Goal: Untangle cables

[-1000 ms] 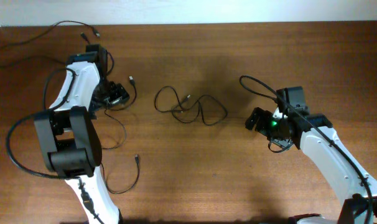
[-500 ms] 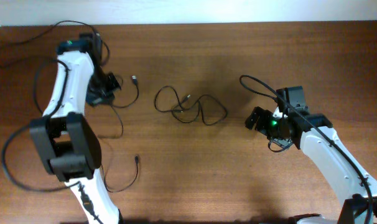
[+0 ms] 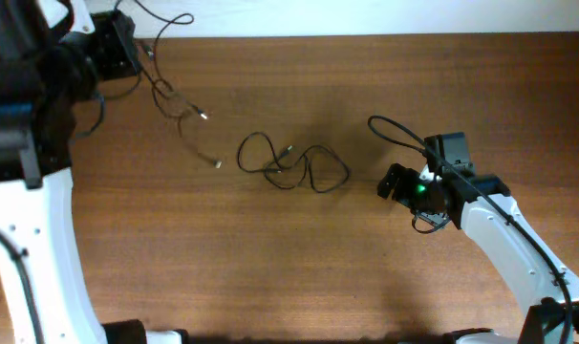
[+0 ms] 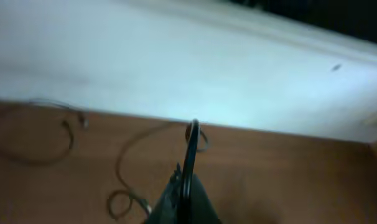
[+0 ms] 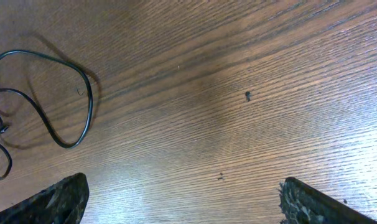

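Note:
My left gripper [image 3: 135, 48] is raised high at the back left and is shut on thin black cables [image 3: 165, 91]. They trail down to the right, with small plug ends [image 3: 217, 164] hanging toward the table. In the blurred left wrist view, a cord [image 4: 191, 146] rises from between the shut left gripper [image 4: 185, 194] jaws. A tangled cable [image 3: 291, 168] lies loose at the table's middle. My right gripper [image 3: 393, 182] rests open just right of that tangle. In the right wrist view, the right gripper [image 5: 185, 200] has only bare wood between its fingers, and a cable loop [image 5: 69, 106] lies at the left.
The white wall [image 4: 188, 68] borders the table's back edge. A thicker black arm cable [image 3: 395, 134] arcs beside the right arm. The raised left arm [image 3: 27, 143] hides the table's left side in the overhead view.
My left gripper shut on the cables at the left and rose high toward the back left, pulling them up off the table. The middle tangle and the right arm have not moved.

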Motion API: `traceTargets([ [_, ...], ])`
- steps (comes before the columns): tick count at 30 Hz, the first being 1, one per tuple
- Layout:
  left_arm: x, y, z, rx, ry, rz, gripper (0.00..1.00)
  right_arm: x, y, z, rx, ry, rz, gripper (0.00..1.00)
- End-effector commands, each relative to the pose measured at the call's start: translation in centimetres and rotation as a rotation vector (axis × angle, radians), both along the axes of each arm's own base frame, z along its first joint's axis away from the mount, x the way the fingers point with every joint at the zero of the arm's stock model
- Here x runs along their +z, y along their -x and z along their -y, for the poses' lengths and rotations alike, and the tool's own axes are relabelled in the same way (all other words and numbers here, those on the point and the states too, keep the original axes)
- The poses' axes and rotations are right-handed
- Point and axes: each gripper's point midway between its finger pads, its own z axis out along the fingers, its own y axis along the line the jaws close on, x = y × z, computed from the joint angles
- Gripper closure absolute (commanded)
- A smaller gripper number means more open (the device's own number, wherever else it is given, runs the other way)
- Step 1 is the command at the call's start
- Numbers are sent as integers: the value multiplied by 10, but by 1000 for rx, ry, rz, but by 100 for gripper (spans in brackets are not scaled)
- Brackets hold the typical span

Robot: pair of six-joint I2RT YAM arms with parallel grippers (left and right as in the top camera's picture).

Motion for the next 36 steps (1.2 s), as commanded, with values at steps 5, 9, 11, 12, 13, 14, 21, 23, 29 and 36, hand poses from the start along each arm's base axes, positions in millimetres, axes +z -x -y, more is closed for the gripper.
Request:
traceTargets([
  [5,18,15,8,-76,-87,72,100,-5,3,3,-2,15,-11,2],
  [9,-71,2,-41,118,-247,-269,100,-5,3,3,-1,14,-12,2],
  [11,-110,-6,-69,215,-310,-418,100,-5,4,3,-1,15,-15,2],
  [12,-131,-15,-80,233,-302,-479,100,-5,5,3,-2,16,-19,2],
  [13,-142,-20,-86,248,-290,-507,100,-5,5,3,-2,16,-19,2],
  [14,-157,-24,-96,264,-281,-550,100,-6,6,3,-1,16,-22,2],
  [21,-235,-22,-195,464,-269,-777,100,-6,7,3,5,19,-24,2],
  [23,-241,-31,-237,553,-261,-729,100,-6,7,3,5,19,-24,2],
  [29,-252,-57,-318,636,-324,-588,100,-6,7,3,5,20,-24,2],
  [36,-308,-42,-402,739,-312,-609,91,-6,6,7,-2,37,-22,2],
])
